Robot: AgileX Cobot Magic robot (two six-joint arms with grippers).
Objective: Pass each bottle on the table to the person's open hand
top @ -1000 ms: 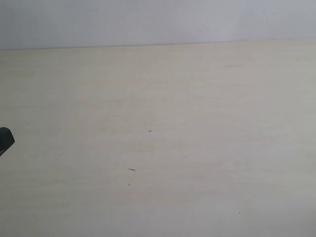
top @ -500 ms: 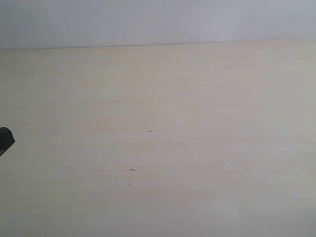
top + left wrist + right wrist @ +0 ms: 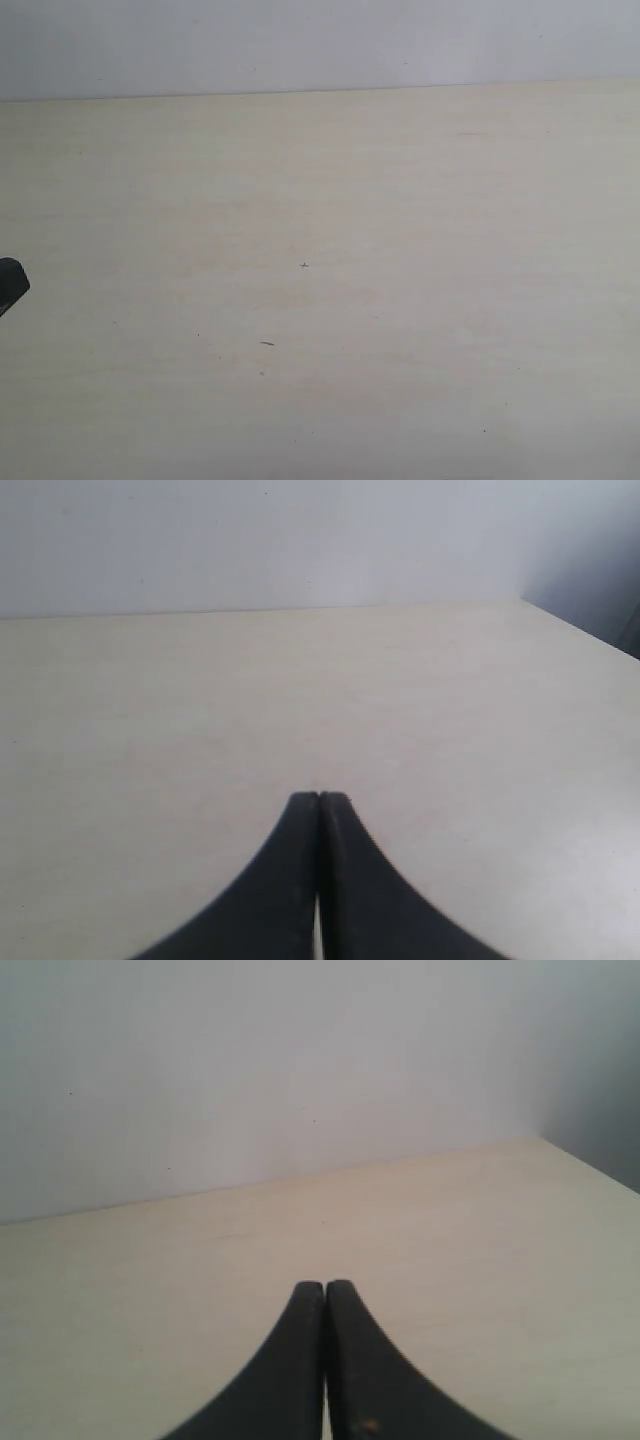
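The table (image 3: 400,200) fills nearly the whole exterior view, a pale beige surface with faint grain. Its far edge runs straight across toward 12 o'clock, where it meets a plain whitish wall (image 3: 320,45). No view takes in the bottles or the person's open hand.

Near the middle of the table sits a tiny dark speck (image 3: 304,265). A short dark dash (image 3: 266,343) lies toward 7 o'clock from it, and a few fainter dots are scattered lower down.

At the 9 o'clock edge of the exterior view a rounded black part (image 3: 10,282) juts in over the table. Too little of it shows to tell which piece of the arm it is.

In the left wrist view the left tool (image 3: 320,798) has its two black fingers meeting at the tips. It is closed with nothing between them and points across bare table toward the wall.

In the right wrist view the right tool (image 3: 325,1285) is in the same state, fingers together and holding nothing. Table lies under it and the wall rises beyond.
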